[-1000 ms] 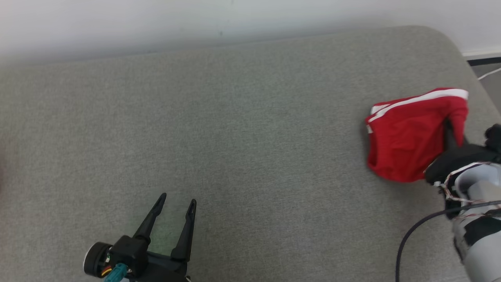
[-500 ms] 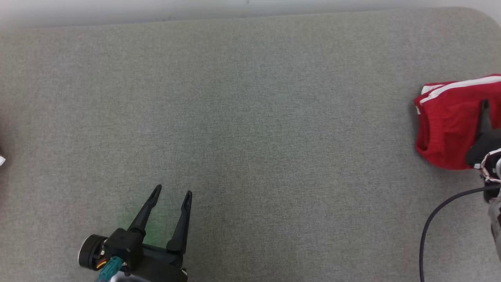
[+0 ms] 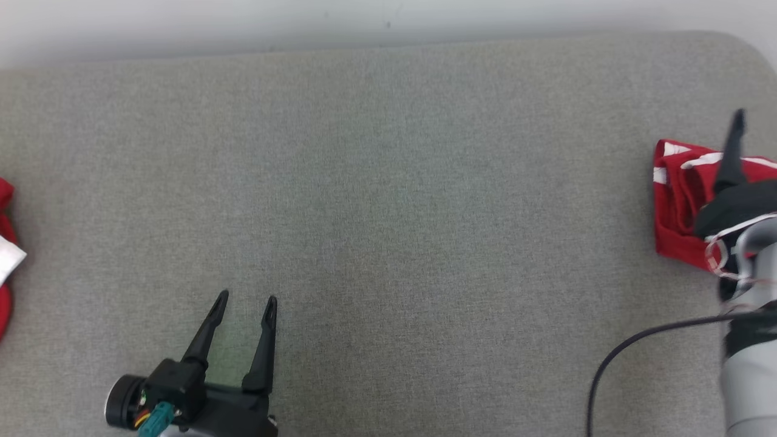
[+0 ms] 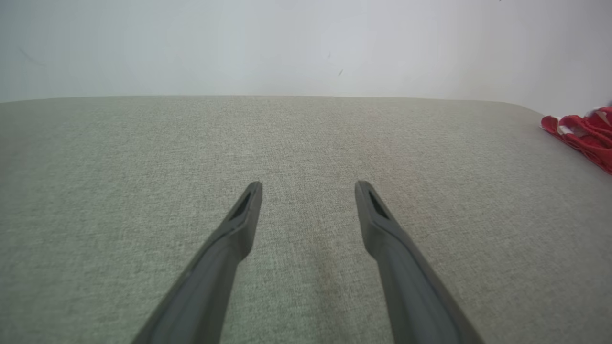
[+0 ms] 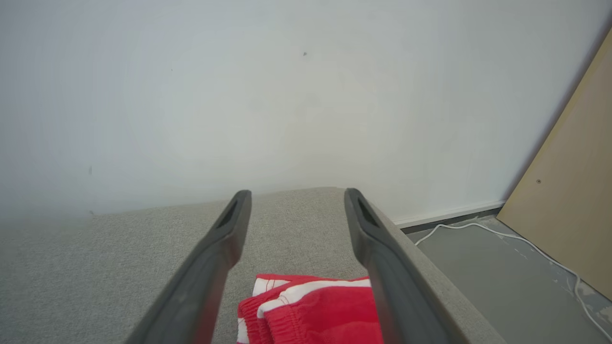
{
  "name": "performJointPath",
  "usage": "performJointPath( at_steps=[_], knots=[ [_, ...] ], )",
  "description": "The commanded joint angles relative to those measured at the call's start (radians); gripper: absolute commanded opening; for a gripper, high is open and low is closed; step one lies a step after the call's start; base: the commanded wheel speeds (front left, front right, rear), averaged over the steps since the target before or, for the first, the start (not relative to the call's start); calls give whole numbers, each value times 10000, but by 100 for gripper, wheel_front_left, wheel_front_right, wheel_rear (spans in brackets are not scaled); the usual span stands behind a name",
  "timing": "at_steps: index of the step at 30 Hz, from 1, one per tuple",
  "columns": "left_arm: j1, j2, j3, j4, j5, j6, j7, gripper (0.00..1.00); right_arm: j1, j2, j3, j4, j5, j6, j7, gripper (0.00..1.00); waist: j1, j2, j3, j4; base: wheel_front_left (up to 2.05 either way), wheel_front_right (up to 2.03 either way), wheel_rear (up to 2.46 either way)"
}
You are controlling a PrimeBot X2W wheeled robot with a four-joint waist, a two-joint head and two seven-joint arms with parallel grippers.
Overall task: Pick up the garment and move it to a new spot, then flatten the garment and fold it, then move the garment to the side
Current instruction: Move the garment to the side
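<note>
Garment (image 3: 675, 200): red fabric w/ white stripes, folded into a compact, slightly rumpled bundle; lies on grey padded surface (image 3: 388, 182), close to its right edge, nr far-right corner.

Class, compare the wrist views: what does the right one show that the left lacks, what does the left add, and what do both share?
Right wrist, not left: the open right gripper, a white cable on the grey floor, a leaning tan board. Left wrist, not right: the open left gripper. Both: the red garment with white stripes on the grey cushion, and the white wall.
</note>
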Motion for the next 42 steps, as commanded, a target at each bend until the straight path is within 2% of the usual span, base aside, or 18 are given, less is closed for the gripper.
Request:
performJointPath(
  at_steps=[1, 8, 13, 21, 29, 42],
  knots=[
    [231, 4, 30, 49, -17, 51, -11, 100, 286, 22, 136, -138, 138, -6, -5, 100, 0, -1, -256, -4, 0, 0, 0],
    [761, 6, 497, 145, -67, 326, -11, 100, 1941, 760, 1986, -1546, 1341, -6, -2, 100, 0, -1, -1136, 137, 0, 0, 0],
    [1200, 4, 685, 240, -93, 494, -11, 100, 3286, 1086, 2766, -2193, 2048, -6, -2, 100, 0, -1, -1800, 366, 0, 0, 0],
    [1830, 6, 1105, 244, 7, 889, -11, 100, 4899, 1484, 3102, -2978, 2410, -6, -2, 100, 0, -1, -2514, 612, 0, 0, 0],
    [2184, 2, 1512, 88, 18, 1044, -11, 100, 5907, 1738, 3123, -3446, 2424, -6, -2, 100, 0, -1, -2787, 698, 0, 0, 0],
    [2326, 4, 1860, -32, -4, 1033, -11, 100, 6244, 1784, 3674, -3582, 2441, -6, -2, 100, 0, -1, -2813, 595, 0, 0, 0]
  ],
)
